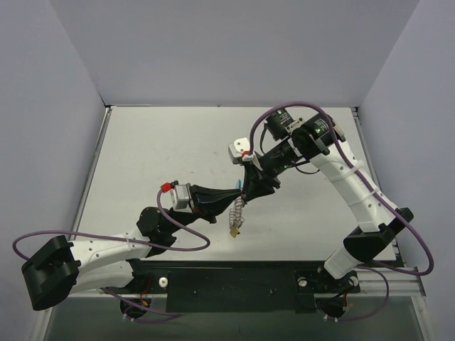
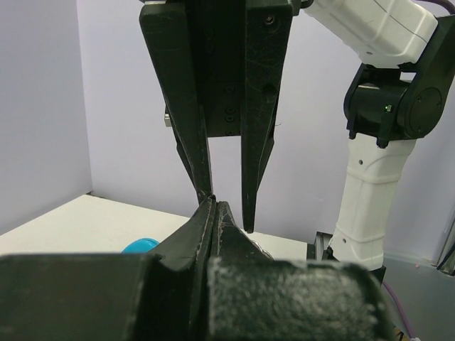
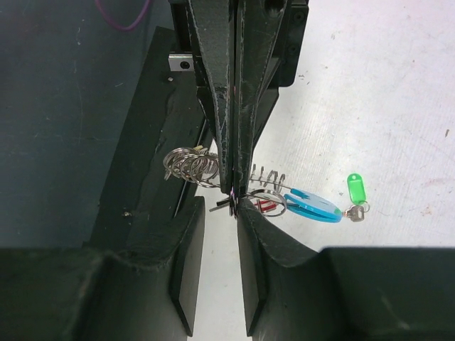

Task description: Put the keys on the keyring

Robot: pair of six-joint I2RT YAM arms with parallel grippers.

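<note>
My left gripper point(image 1: 237, 195) is shut on the keyring point(image 3: 190, 165), a silvery wire coil that hangs from its tips over the table. Blue point(image 3: 313, 205) and red point(image 3: 266, 206) tags hang on the coil, and a yellow tag point(image 1: 233, 231) dangles lowest. A green-tagged key point(image 3: 357, 210) lies against the far end of the blue tag. My right gripper point(image 3: 219, 206) faces the left one tip to tip, with its jaws apart on either side of the left fingertips point(image 3: 233, 186). A thin dark piece point(image 3: 222, 206) sticks out there; I cannot tell what it is.
The white table point(image 1: 142, 156) is walled by grey panels at the back and sides. A black base rail point(image 1: 234, 288) runs along the near edge. Purple cables point(image 1: 178, 245) loop beside both arms.
</note>
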